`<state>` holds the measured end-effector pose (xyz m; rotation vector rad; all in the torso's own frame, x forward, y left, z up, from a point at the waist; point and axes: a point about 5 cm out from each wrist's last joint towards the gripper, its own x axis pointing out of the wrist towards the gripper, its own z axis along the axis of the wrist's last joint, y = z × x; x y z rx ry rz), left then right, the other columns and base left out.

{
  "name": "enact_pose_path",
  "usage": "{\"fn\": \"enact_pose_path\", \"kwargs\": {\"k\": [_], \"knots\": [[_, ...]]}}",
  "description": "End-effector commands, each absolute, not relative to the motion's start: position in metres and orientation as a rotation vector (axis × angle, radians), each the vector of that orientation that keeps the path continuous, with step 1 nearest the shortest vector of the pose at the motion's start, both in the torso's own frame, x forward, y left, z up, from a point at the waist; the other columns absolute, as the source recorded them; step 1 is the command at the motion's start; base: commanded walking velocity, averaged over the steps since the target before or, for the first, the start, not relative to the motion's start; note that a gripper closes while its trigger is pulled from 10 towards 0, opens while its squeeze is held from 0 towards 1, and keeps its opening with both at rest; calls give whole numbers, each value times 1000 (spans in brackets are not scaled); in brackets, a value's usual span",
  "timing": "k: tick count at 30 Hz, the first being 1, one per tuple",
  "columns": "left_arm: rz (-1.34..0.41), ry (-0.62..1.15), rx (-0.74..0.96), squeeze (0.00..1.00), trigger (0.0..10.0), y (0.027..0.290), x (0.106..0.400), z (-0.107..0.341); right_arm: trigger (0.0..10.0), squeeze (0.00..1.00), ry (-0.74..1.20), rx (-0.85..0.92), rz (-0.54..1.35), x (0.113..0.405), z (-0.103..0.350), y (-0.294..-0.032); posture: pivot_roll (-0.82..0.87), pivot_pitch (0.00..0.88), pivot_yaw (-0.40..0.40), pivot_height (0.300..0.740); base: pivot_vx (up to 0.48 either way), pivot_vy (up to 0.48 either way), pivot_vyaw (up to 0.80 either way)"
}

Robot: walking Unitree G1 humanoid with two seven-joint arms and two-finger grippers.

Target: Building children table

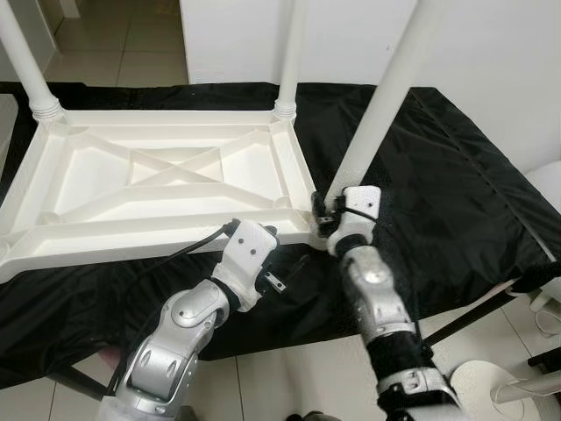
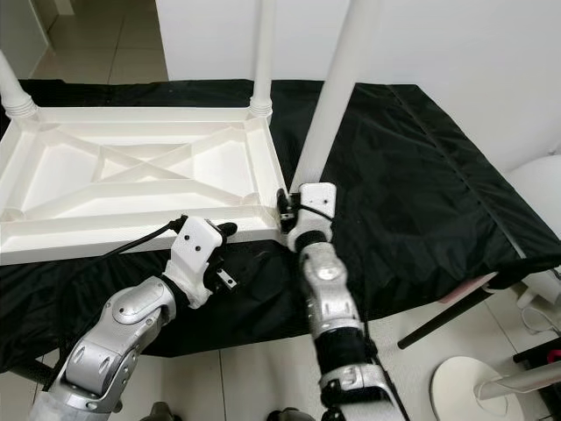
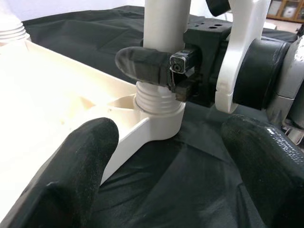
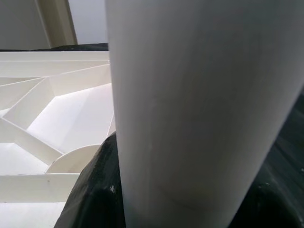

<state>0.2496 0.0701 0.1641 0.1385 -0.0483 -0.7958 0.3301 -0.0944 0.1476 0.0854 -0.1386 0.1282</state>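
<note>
A white plastic children's table (image 1: 131, 237) lies upside down on a black cloth. Legs stand at its far left corner (image 1: 22, 53) and far right corner (image 1: 289, 53). A third white leg (image 1: 377, 114) leans slightly at the near right corner, its threaded base in the socket (image 3: 159, 109). My right gripper (image 1: 326, 213) is shut on this leg just above the socket; one black fingertip (image 3: 142, 64) wraps around it. My left gripper (image 3: 171, 130) is open, low over the cloth at the table's front edge, pointing at that socket without touching it.
The black cloth (image 1: 438, 175) covers a low platform whose edge falls away on the right and near side. A white round stand (image 1: 491, 386) and a white object (image 1: 548, 184) sit on the tiled floor to the right. A white wall rises behind.
</note>
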Motion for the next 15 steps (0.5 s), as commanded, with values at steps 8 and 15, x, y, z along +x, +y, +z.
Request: {"fn": "enact_pose_path", "kwargs": {"k": [8,15], "knots": [[-764,-57,145,0,10000,69,248,164,10000,0,-132,117,108,325,150,-98,30,54,-87,740,0,0,0],[-764,-55,147,0,10000,70,247,163,10000,1000,-159,128,107,320,157,-101,30,54,-87,740,0,0,0]]}}
